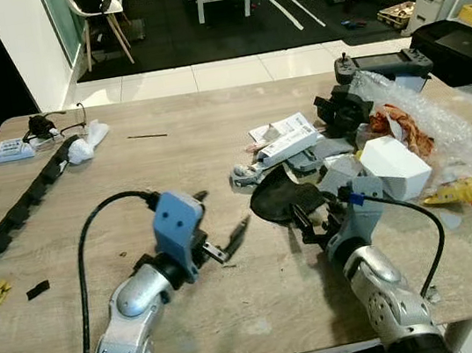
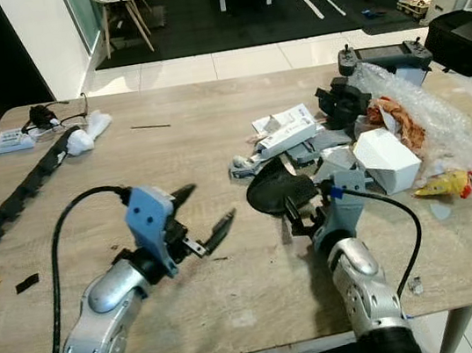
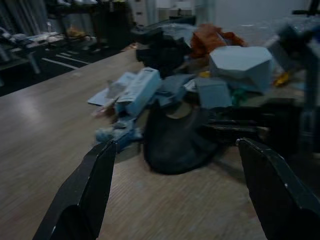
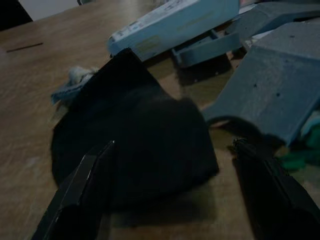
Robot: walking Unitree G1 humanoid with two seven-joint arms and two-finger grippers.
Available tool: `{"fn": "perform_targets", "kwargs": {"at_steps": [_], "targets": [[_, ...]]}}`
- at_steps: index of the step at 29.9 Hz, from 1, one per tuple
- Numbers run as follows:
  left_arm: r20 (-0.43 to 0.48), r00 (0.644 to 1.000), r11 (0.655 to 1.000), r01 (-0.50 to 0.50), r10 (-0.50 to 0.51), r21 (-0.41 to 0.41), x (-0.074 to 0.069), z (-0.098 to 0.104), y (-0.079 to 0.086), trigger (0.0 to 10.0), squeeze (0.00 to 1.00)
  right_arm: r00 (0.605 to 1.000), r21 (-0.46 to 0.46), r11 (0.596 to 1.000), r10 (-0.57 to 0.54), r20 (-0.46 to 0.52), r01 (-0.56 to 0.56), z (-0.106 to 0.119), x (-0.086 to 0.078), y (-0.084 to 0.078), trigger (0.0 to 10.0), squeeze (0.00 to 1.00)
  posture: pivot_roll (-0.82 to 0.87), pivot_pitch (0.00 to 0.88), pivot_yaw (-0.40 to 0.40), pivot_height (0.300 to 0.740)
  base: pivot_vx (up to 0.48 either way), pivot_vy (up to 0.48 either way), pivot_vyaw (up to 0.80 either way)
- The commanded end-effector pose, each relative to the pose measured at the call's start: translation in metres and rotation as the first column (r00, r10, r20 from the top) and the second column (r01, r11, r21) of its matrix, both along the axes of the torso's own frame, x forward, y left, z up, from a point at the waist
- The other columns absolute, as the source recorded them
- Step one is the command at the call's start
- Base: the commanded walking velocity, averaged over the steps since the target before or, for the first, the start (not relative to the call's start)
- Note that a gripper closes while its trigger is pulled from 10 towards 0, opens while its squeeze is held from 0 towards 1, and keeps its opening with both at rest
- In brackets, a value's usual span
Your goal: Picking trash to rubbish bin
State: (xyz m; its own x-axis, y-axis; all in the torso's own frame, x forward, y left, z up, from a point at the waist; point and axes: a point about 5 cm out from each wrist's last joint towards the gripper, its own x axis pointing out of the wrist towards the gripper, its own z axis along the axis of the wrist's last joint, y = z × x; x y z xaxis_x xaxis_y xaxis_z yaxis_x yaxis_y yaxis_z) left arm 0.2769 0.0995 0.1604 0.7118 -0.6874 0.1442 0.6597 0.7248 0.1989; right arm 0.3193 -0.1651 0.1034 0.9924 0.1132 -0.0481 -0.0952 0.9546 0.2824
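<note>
We held both silver arms forward and low over the table. Our left gripper [image 2: 201, 210] was spread wide, one finger raised and one stretched ahead, touching nothing; in the left wrist view its fingers [image 3: 87, 192] stood far apart. Our right gripper [image 2: 305, 210] pointed ahead, and in the right wrist view its fingers [image 4: 82, 192] were parted too, gripping nothing.
</note>
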Motion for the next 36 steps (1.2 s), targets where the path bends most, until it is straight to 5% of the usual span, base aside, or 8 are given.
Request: {"fn": "perform_targets", "kwargs": {"at_steps": [1, 13, 29, 32, 33, 36], "targets": [[-0.016, 1.000, 1.000, 0.016, -0.015, 0.026, -0.002, -0.003, 0.002, 10.0, 0.00, 0.999, 0.009, 1.000, -0.010, -0.037, 0.011, -0.008, -0.001, -0.005, 10.0, 0.00, -0.06, 0.126, 0.011, 0.740, 0.000, 0.000, 0.00], [-0.021, 1.000, 0.998, 0.021, -0.020, 0.051, -0.003, -0.005, 0.004, 10.0, 0.00, 0.999, 0.053, 0.998, -0.023, -0.046, 0.026, -0.010, -0.009, -0.001, 10.0, 0.00, -0.06, 0.141, 0.010, 0.740, 0.000, 0.000, 0.00], [-0.028, 0.994, 0.992, 0.111, -0.109, 0.064, -0.010, -0.004, -0.005, 10.0, 0.00, 0.996, 0.185, 0.981, 0.066, -0.056, -0.055, -0.003, 0.012, 0.011, 10.0, 0.00, -0.05, 0.142, 0.011, 0.740, 0.000, 0.000, 0.00], [-0.026, 0.994, 0.991, 0.111, -0.109, 0.069, -0.009, -0.004, -0.005, 10.0, 0.00, 0.994, 0.210, 0.973, 0.103, -0.043, -0.092, 0.002, 0.015, 0.019, 1.1, 0.00, -0.05, 0.142, 0.011, 0.740, 0.000, 0.000, 0.00], [-0.026, 0.994, 0.991, 0.110, -0.108, 0.071, -0.009, -0.004, -0.004, 10.0, 0.00, 0.993, 0.216, 0.971, 0.109, -0.039, -0.098, 0.003, 0.016, 0.020, 0.0, 0.00, -0.05, 0.142, 0.011, 0.740, 0.000, 0.000, 0.00], [-0.025, 0.994, 0.991, 0.111, -0.109, 0.073, -0.009, -0.004, -0.004, 10.0, 0.00, 0.993, 0.222, 0.969, 0.116, -0.036, -0.105, 0.004, 0.016, 0.022, 0.0, 0.00, -0.05, 0.142, 0.011, 0.740, 0.000, 0.000, 0.00]]}}
